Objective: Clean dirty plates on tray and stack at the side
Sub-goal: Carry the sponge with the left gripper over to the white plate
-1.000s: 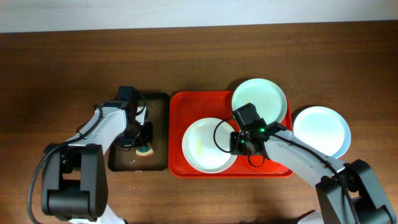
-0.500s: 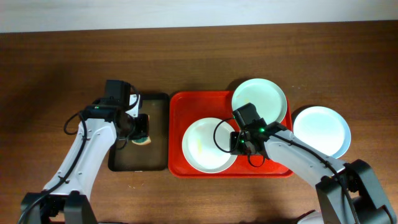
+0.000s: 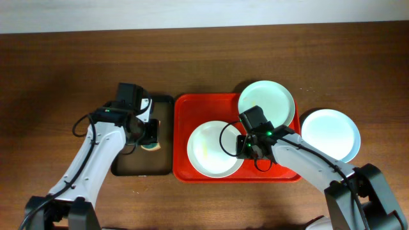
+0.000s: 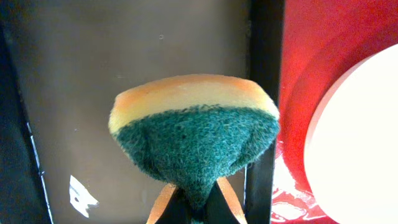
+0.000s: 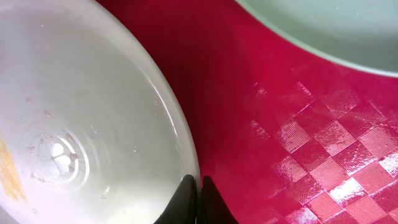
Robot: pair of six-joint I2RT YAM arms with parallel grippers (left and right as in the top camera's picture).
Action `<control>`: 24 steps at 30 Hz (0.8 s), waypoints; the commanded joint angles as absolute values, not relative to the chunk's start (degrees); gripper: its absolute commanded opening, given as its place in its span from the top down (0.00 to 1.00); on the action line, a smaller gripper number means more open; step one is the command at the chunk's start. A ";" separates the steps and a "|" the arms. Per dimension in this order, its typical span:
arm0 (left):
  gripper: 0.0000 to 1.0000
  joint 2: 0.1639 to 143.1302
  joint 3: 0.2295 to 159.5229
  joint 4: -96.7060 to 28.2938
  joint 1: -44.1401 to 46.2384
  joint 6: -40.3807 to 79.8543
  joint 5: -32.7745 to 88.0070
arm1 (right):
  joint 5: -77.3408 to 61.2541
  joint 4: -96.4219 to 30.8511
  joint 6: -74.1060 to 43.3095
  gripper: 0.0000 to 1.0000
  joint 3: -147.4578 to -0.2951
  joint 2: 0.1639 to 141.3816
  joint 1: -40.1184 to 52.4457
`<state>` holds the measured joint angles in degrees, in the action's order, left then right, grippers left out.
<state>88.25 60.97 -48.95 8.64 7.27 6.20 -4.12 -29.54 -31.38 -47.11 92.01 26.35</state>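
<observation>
On the red tray (image 3: pixel 183 121) lies a white plate (image 3: pixel 211 150) with a faint yellowish smear. My right gripper (image 3: pixel 245 147) is shut on its right rim; in the right wrist view the fingertips (image 5: pixel 198 194) pinch the edge of the white plate (image 5: pixel 81 112). A pale green plate (image 3: pixel 266 102) rests at the tray's back right corner, overlapping the rim. A pale blue plate (image 3: pixel 331 135) sits on the table to the right of the tray. My left gripper (image 3: pixel 151 136) is shut on a yellow and green sponge (image 4: pixel 196 127), above the right half of the black tray (image 3: pixel 137 165).
The narrow black tray (image 4: pixel 93 62) stands directly left of the red tray (image 4: pixel 292 37), rims nearly touching. A small white scrap (image 4: pixel 81 191) lies in the black tray. Brown table surface surrounds both trays.
My left arm has lifted the sponge a little. The right arm and all plates have stayed where they were.
</observation>
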 commanded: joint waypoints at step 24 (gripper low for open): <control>1.00 87.31 61.91 -46.98 10.50 6.79 3.20 | -7.90 -26.72 -34.15 0.96 -47.90 92.27 26.63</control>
